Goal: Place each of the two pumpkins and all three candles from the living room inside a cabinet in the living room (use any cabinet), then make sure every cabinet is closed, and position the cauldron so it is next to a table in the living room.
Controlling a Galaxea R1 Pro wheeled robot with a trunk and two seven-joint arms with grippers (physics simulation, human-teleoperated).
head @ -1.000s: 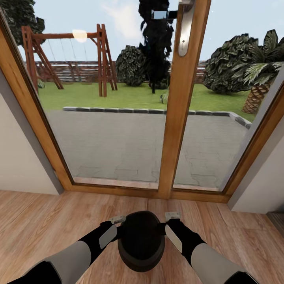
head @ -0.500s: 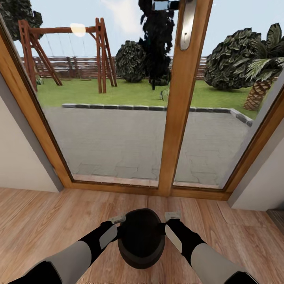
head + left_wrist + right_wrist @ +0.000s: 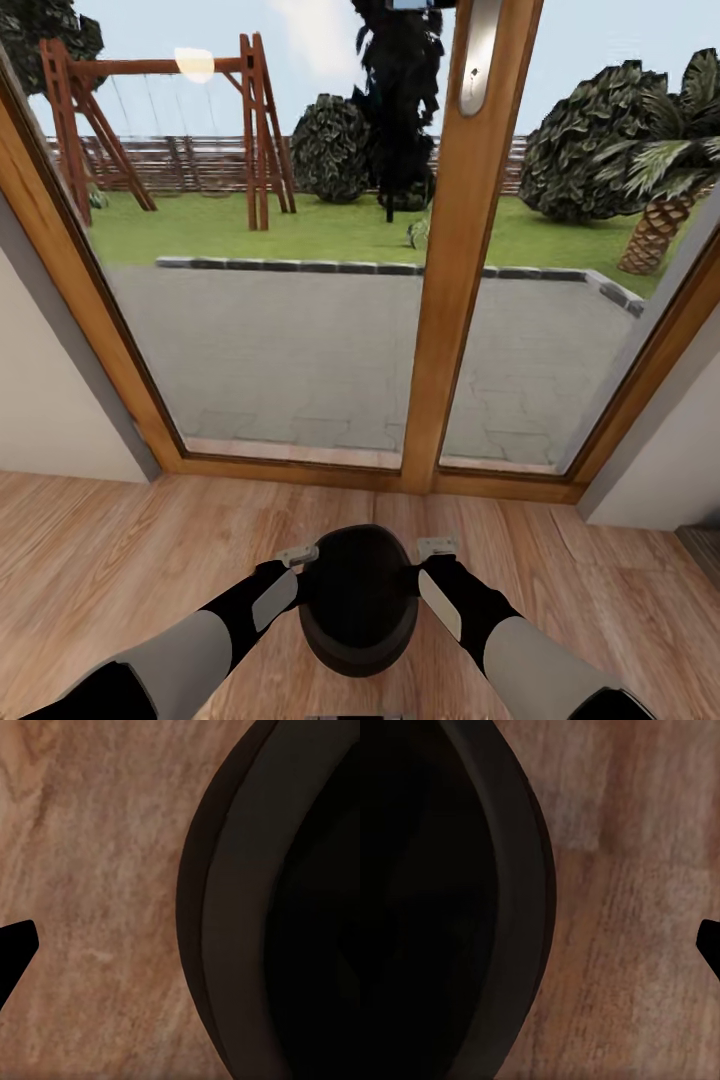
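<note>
Both grippers, left gripper [image 3: 297, 555] and right gripper [image 3: 437, 547], press against opposite sides of the cauldron [image 3: 358, 597], carrying it between them above the wood floor [image 3: 120, 560]; whether the fingers themselves are closed, I cannot tell. The view has crept slightly toward the glass patio door [image 3: 455, 250] over the last second, the cauldron steady. No table here, so there's turning ahead.

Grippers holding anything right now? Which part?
Yes: the cauldron is carried between the left gripper and right gripper, each pressing on its rim at opposite sides, above the wooden floor.
</note>
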